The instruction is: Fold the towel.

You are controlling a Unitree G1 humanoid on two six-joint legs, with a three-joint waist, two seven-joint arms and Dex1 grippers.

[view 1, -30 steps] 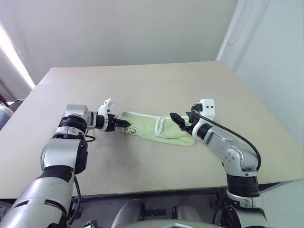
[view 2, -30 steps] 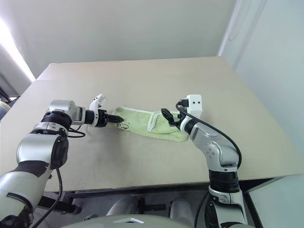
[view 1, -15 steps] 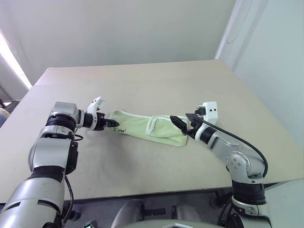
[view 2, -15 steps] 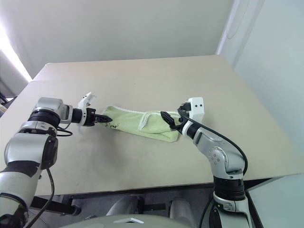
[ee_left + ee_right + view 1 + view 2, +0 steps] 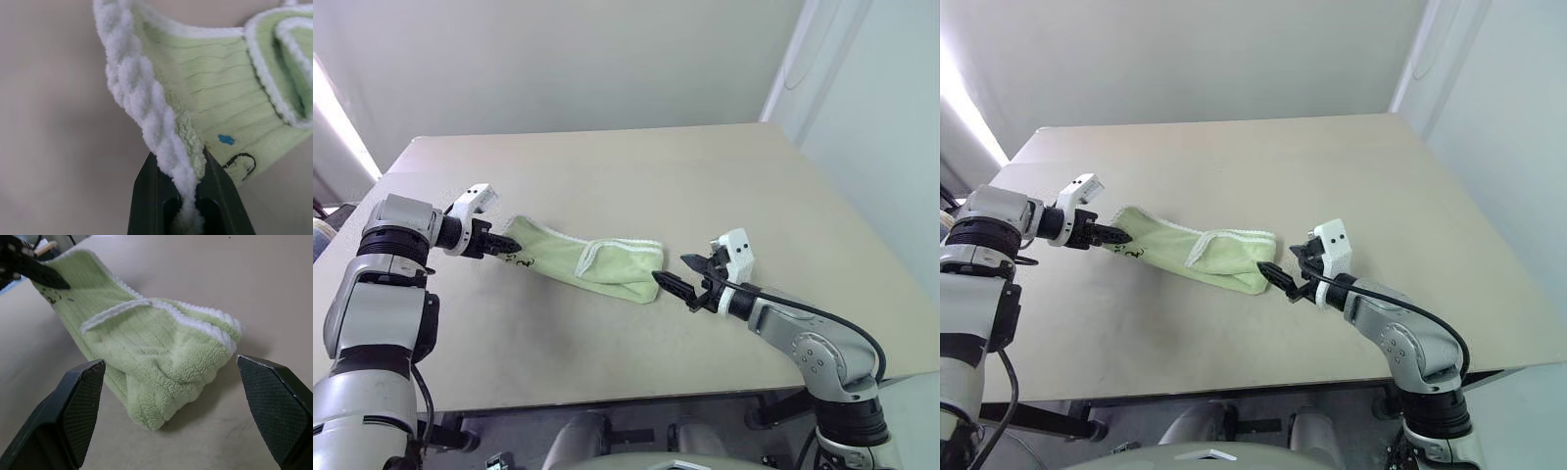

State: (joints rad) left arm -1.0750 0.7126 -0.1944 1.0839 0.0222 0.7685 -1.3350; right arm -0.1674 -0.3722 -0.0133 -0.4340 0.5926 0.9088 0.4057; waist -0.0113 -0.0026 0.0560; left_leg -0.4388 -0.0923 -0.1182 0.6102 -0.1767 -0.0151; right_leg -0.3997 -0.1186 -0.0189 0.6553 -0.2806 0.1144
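Note:
The towel (image 5: pixel 592 262), lime green with white edging, lies bunched in a long strip across the middle of the table (image 5: pixel 705 176). Its right end is folded over in a thick lump. My left gripper (image 5: pixel 504 247) is shut on the white edge at the towel's left end (image 5: pixel 146 98) and holds that end slightly raised. A dark embroidered mark (image 5: pixel 239 164) sits just beside the pinched spot. My right gripper (image 5: pixel 674 271) stands open, close to the towel's right end (image 5: pixel 195 367) without touching it, one finger (image 5: pixel 78 406) on each side.
The tan table has bare surface behind the towel and in front of it. Its front edge (image 5: pixel 636 397) runs just below my arms. A pale wall (image 5: pixel 871 137) rises past the table's right edge.
My left gripper has shut on the towel's left edge and dragged the whole towel to the left, lifting that end. My right gripper has drawn back from the right end, still open.

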